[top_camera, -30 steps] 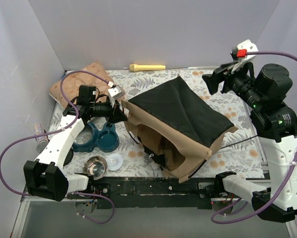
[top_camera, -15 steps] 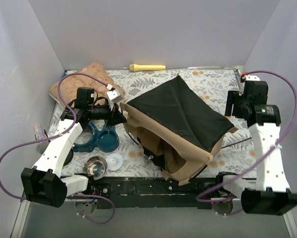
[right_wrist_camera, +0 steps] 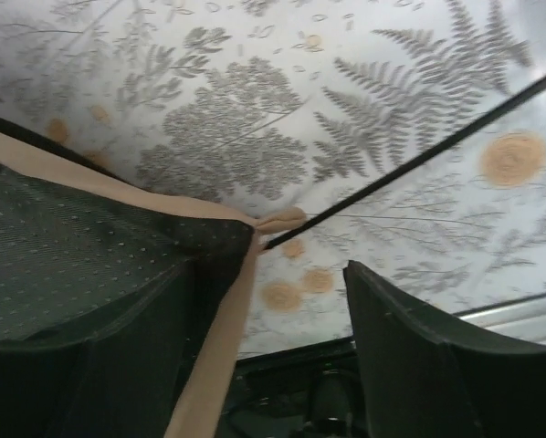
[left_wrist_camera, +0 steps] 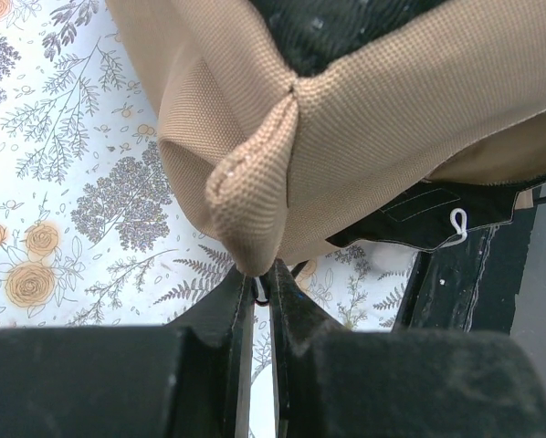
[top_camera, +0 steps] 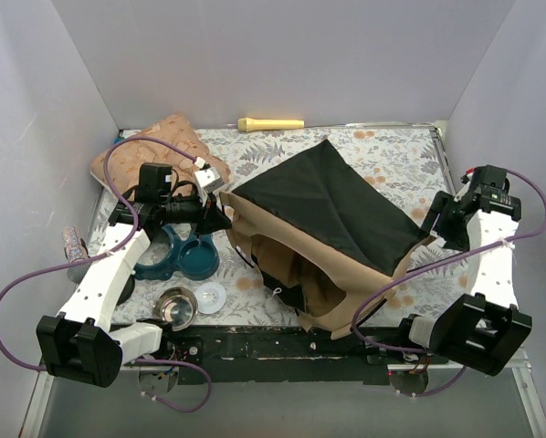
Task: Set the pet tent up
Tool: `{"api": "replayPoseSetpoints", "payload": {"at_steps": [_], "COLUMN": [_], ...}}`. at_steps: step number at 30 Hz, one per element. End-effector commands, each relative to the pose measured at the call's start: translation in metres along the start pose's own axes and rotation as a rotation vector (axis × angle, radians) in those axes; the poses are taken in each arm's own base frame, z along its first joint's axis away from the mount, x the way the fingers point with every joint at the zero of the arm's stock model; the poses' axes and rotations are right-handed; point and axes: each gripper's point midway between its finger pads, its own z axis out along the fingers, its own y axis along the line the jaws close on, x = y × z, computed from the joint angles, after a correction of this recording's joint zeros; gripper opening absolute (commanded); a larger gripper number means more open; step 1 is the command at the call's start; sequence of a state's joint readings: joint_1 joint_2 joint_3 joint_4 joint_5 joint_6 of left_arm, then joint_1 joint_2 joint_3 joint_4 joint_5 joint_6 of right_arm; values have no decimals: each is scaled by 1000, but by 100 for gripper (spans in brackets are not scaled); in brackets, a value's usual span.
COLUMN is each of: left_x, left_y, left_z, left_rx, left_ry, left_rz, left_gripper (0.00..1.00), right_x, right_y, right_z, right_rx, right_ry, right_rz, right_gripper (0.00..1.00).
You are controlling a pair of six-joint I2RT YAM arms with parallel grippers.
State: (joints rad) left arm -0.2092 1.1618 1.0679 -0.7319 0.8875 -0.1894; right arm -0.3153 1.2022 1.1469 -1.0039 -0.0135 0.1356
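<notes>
The pet tent (top_camera: 332, 214) stands partly opened up in the middle of the floral mat, tan fabric with a black panel on top. My left gripper (top_camera: 220, 219) is at its left corner. In the left wrist view this gripper (left_wrist_camera: 262, 290) is shut on a folded tan corner (left_wrist_camera: 255, 210) of the tent. My right gripper (top_camera: 435, 224) hovers open beside the tent's right corner. In the right wrist view that corner (right_wrist_camera: 246, 228) sits between the wide-apart fingers (right_wrist_camera: 419, 347), and a thin black pole (right_wrist_camera: 410, 160) runs out from it across the mat.
A puffy beige cushion (top_camera: 154, 151) lies at the back left, a yellow cylinder (top_camera: 271, 124) by the back wall. A blue double bowl (top_camera: 180, 255), a steel bowl (top_camera: 174, 307) and a small white dish (top_camera: 211, 297) sit left of the tent. A black rail (top_camera: 282, 347) runs along the near edge.
My right arm has swung down from high at the back right to the tent's right corner, jaws still open. The left gripper has kept its hold on the left corner.
</notes>
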Motion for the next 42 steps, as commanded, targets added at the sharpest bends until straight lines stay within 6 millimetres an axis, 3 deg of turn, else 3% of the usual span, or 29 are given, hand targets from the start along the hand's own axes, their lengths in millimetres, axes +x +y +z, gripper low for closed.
{"api": "replayPoseSetpoints", "payload": {"at_steps": [1,2,4,5,7,14,15,17,19,20,22,26,28,32,35,39,41,42], "left_x": [15,15,15,15,15,6,3,-1,-13,-18,-31,-57,-62,-48,-35,-19,-25,-40], "left_y": [-7,-7,-8,-9,-9,-11,-11,-9,-9,-8,-12,-23,-29,-36,-35,-42,-54,-60], "left_z": [-2,-2,-2,-2,-2,0,0,1,0,-1,-4,-12,-16,-16,-16,-18,-25,-31], "left_rx": [5,7,9,11,14,36,33,31,27,24,40,81,95,84,52,51,75,87], "left_ry": [43,42,39,38,36,5,-1,-12,-38,-50,-73,-114,-124,-129,-109,-70,-93,-136], "left_rz": [-1,1,3,5,5,-10,-17,-30,-49,-59,-62,-86,-100,-123,-150,-171,-146,-126], "left_gripper": [1,1,1,1,1,2,9,33,47,63,84,91,91,95,98,98,98,98], "right_x": [-9,-15,-29,-36,-55,-103,-110,-127,-149,-159,-177,-198,-204,-214,-214,-199,-188,-181], "right_y": [40,48,54,62,70,89,90,96,103,106,113,125,124,117,116,125,136,140], "right_z": [-6,-10,-21,-30,-46,-111,-121,-145,-178,-193,-227,-281,-297,-308,-306,-295,-296,-298], "right_rx": [-282,-337,-377,-428,-471,-559,-562,-586,-609,-620,-649,-683,-648,-529,-484,-488,-504,-520], "right_ry": [15,-1,-45,-78,-159,-404,-441,-538,-652,-704,-811,-997,-1079,-1204,-1230,-1276,-1323,-1348], "right_rz": [88,89,95,82,62,-29,-40,-67,-94,-106,-146,-270,-336,-494,-573,-733,-856,-911], "right_gripper": [63,50,33,18,2,1,1,1,1,1,1,1,1,1,1,1,1,1]}}
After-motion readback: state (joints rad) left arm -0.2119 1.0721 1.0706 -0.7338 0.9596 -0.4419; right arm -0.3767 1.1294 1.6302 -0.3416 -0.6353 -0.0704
